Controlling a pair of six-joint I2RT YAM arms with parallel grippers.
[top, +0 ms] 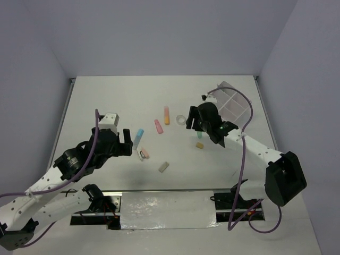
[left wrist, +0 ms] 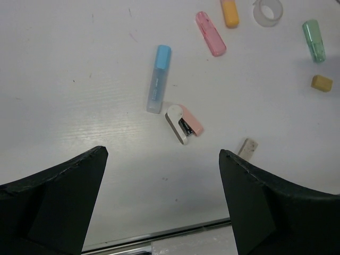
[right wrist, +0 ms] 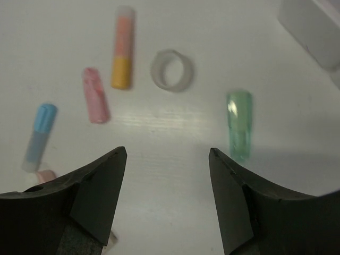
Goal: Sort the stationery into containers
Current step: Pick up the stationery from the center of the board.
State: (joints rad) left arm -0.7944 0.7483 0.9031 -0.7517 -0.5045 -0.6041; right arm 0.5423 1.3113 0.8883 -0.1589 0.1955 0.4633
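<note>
Left wrist: blue piece (left wrist: 158, 78), print unreadable; left end effector (left wrist: 163, 154), right end effector (right wrist: 167, 152) apart.

walls: plain pale lavender-grey, back wall (top: 159, 37), left wall (top: 26, 95) and right wall (top: 303, 90) boxing it in
table (top: 106, 101): white, a few faint scuffs
near edge: shiny, kinda crinkly metal plate (top: 164, 210)
light: soft, mild glare on the tabletop

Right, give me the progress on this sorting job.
Done: nothing that shows; the visible compartments of the tray look empty. In hand: nothing, both pairs of jaws stand open and empty. Left: everything; blue marker, pink marker, orange marker, green marker, tape ring and stapler lie loose on the table.
</note>
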